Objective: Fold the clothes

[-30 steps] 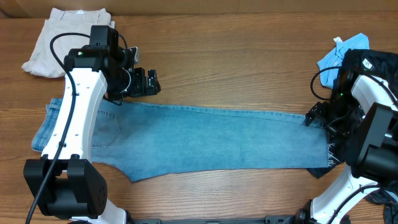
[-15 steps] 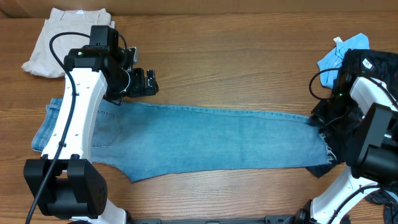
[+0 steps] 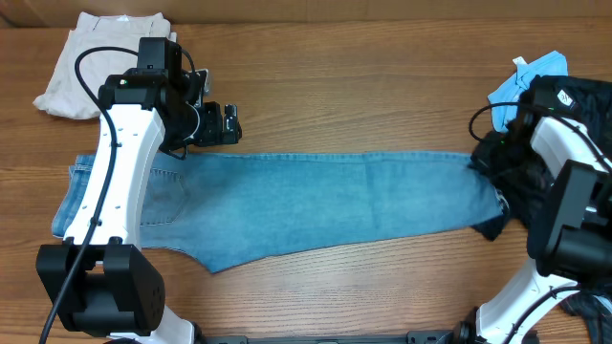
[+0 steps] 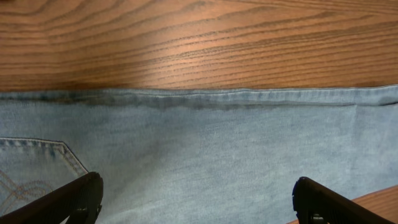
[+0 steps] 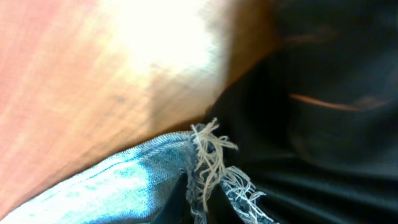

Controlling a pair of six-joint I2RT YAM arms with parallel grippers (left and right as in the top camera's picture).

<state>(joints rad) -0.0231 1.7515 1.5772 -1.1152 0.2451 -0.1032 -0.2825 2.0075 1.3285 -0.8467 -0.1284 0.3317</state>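
Note:
The light-blue jeans [image 3: 325,205] lie flat across the table, waist and stitched pocket [image 4: 31,168] at the left, leg hem at the right. My left gripper [image 3: 215,124] hovers over the far edge of the waist end. In the left wrist view its gripper [image 4: 196,202] is open, with fingers [image 4: 68,199] wide apart above the denim [image 4: 205,143] and nothing between them. My right gripper [image 3: 478,162] is at the hem's far corner. In the right wrist view it [image 5: 199,205] is shut on the frayed hem [image 5: 205,155].
Cream-beige trousers [image 3: 91,62] lie crumpled at the back left corner. Black garments [image 5: 311,124] with a bright-blue cloth [image 3: 535,76] are piled at the right edge, right behind the hem. Bare wood [image 3: 363,86] stretches along the far side.
My right gripper has shut on the frayed hem and drawn it toward the far side, so the leg now bends that way. The left arm has barely moved.

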